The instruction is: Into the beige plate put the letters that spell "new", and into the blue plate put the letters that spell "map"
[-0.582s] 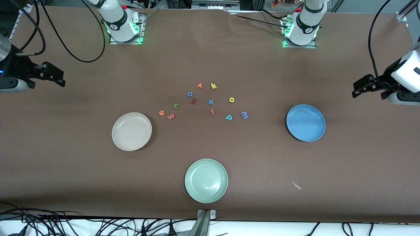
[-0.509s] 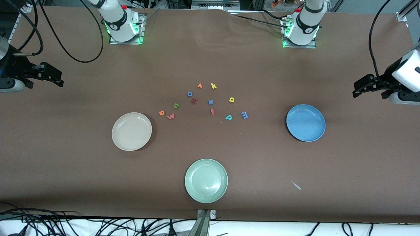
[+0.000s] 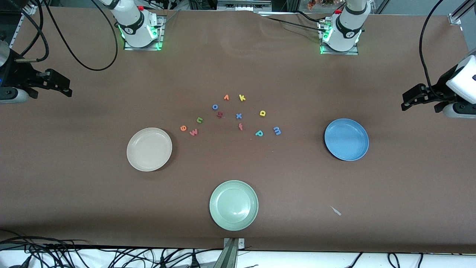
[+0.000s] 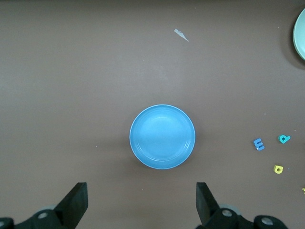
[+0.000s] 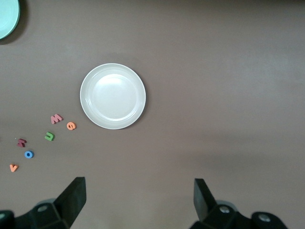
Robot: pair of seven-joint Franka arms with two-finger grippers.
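Tiny foam letters lie mid-table. Orange e (image 3: pixel 183 128), pinkish-red w (image 3: pixel 193 132) and yellow-green n (image 3: pixel 200 120) lie beside the empty beige plate (image 3: pixel 149 149). Blue m (image 3: pixel 277 130), teal p (image 3: pixel 259 133) and yellow a (image 3: pixel 262 113) lie toward the empty blue plate (image 3: pixel 346 139). My right gripper (image 3: pixel 63 87) hangs open and empty at the right arm's end of the table; its wrist view shows the beige plate (image 5: pixel 113 96) past the gripper (image 5: pixel 139 200). My left gripper (image 3: pixel 407 101) hangs open and empty at the left arm's end, with the blue plate (image 4: pixel 162 137) ahead of the gripper (image 4: pixel 141 202).
A pale green plate (image 3: pixel 233 205) sits nearest the front camera. Other letters lie among the task's: yellow k (image 3: pixel 242 98), orange v (image 3: pixel 226 97), blue o (image 3: pixel 215 107), dark red h (image 3: pixel 219 114), blue x (image 3: pixel 238 115), red f (image 3: pixel 240 127). A white scrap (image 3: pixel 336 211) lies near the front edge.
Both grippers have stayed in place at their ends of the table. Nothing on the table has moved.
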